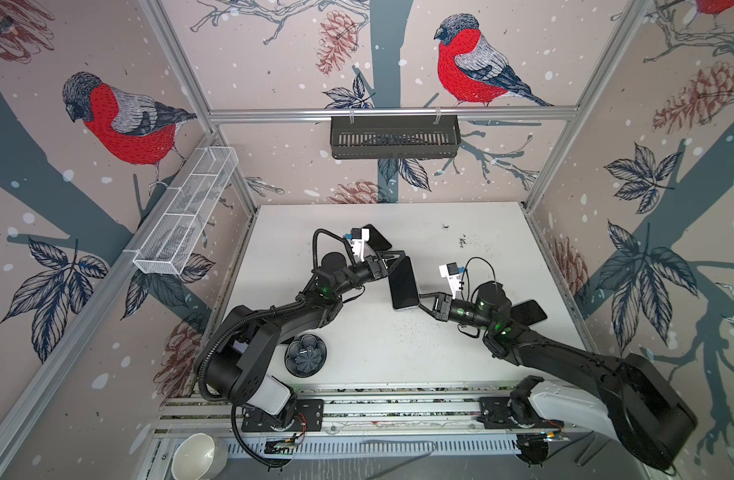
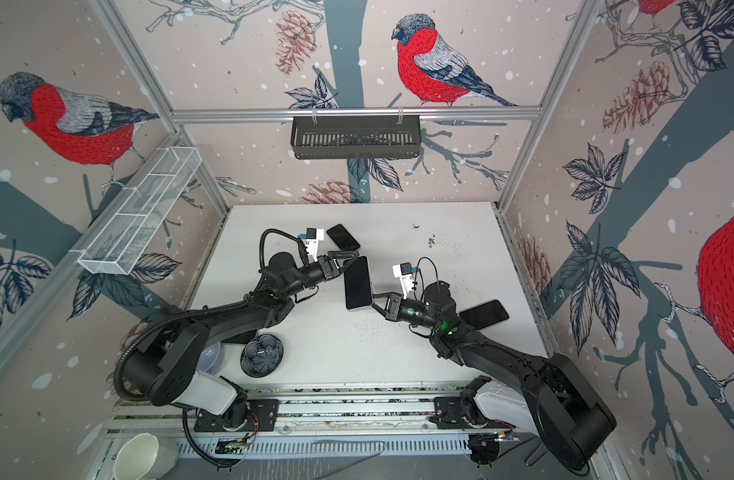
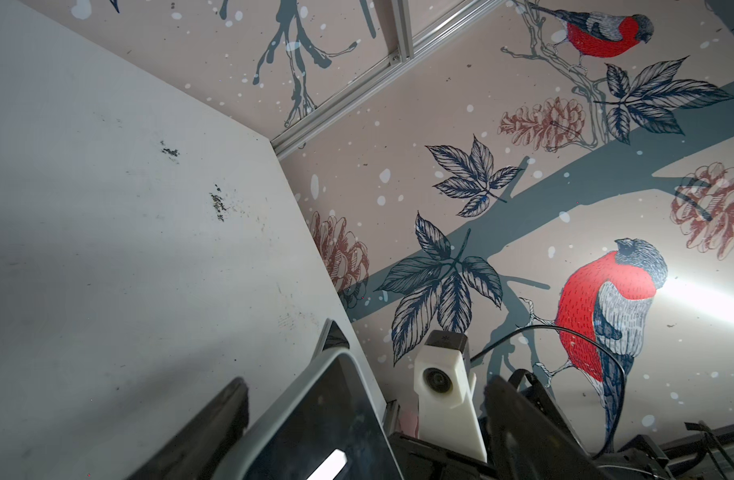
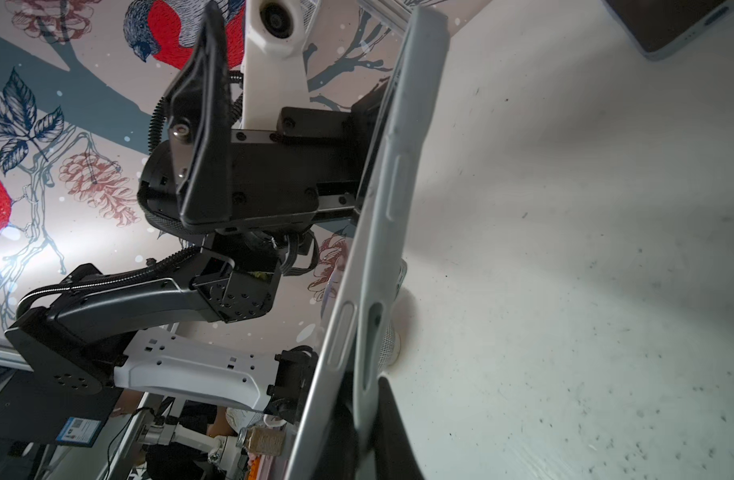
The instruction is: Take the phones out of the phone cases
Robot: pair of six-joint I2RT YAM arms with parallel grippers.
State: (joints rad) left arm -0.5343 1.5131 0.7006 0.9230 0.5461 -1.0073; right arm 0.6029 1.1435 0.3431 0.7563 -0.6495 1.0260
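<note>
Over the white surface (image 1: 398, 353), phone case (image 4: 382, 208) is pinched by right end effector (image 1: 424, 302); wide-open left end effector (image 1: 397, 261) is best closed on phone (image 1: 403, 282) alone.

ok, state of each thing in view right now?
phone: off the table, one edge partly out of the phone case.
phone case: partly peeled, not off yet.
left gripper: open, jaws straddling the phone's far end.
right gripper: shut on phone case edge.
far phone: flat on table.
phone behind right arm: flat on table.
flower-shaped bowl: upright on table.
</note>
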